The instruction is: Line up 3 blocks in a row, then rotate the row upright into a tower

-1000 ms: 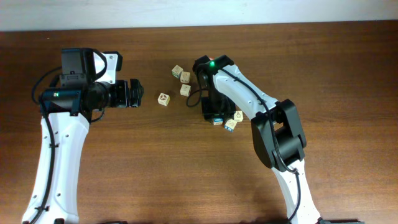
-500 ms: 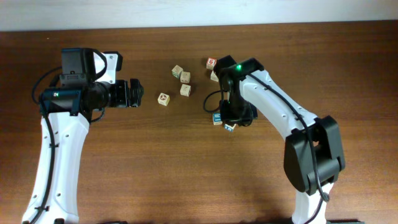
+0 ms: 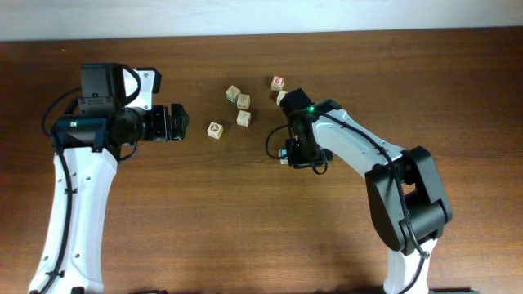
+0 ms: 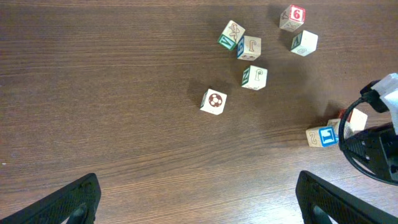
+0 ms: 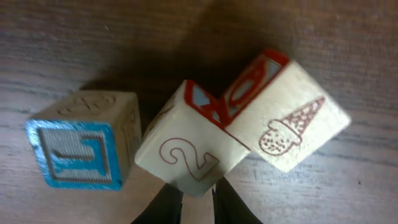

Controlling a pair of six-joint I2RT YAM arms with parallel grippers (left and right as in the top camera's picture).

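Observation:
Three light-wood blocks crowd together in the right wrist view. A blue-faced block point(image 5: 81, 152) is on the left, a tan one printed with a 2 point(image 5: 186, 155) is in the middle, and a tan one with an ice-cream cone point(image 5: 292, 124) is on the right. My right gripper point(image 5: 198, 200) is shut to a thin gap, and its tips meet the lower corner of the 2 block with nothing between them. From overhead, the right gripper point(image 3: 297, 153) covers the group and only the blue-faced block point(image 3: 285, 153) peeks out. My left gripper point(image 4: 199, 191) hangs open over bare wood, far to the left.
A cube with a red round mark point(image 3: 214, 130) lies alone left of centre. Three tan cubes point(image 3: 242, 102) cluster behind it. A red-and-white cube point(image 3: 278, 82) and a pale one point(image 3: 283, 97) sit near the back. The right arm point(image 4: 379, 143) enters the left wrist view.
The right arm has shifted and turned a little and still reaches the blocks from the right. Its jaws have narrowed. The 2 block has been pushed back into line between the blue-faced one and the ice-cream one. The left arm is still.

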